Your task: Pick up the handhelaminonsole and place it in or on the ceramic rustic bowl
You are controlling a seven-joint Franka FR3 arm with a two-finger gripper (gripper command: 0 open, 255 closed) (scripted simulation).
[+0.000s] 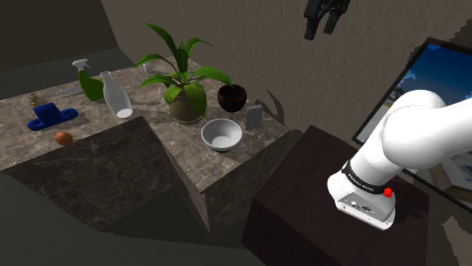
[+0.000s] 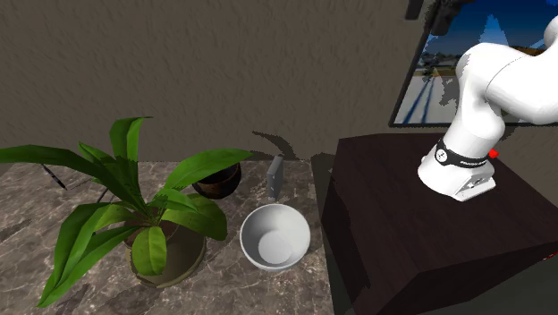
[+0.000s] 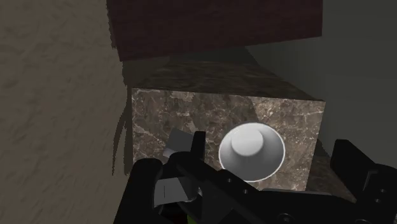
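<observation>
Looking at a gripper (image 1: pixel 320 30) hanging high above the dark stand (image 1: pixel 302 208), well clear of the stone-look counter (image 1: pixel 261 141). Fingers (image 3: pixel 348 159) spread wide apart, clasping nothing. Spotting the console (image 1: pixel 253 117), a plain grey slab, standing upright on the counter near the wall-side edge, between a white bowl (image 1: pixel 222 134) and a dark bowl (image 1: pixel 232 97), close to both but seemingly touching neither. Also got a leafy potted plant (image 1: pixel 181 79) right beside the dark bowl, plus a spray bottle (image 1: pixel 89 79) and a clear vase (image 1: pixel 115 94) further along.
</observation>
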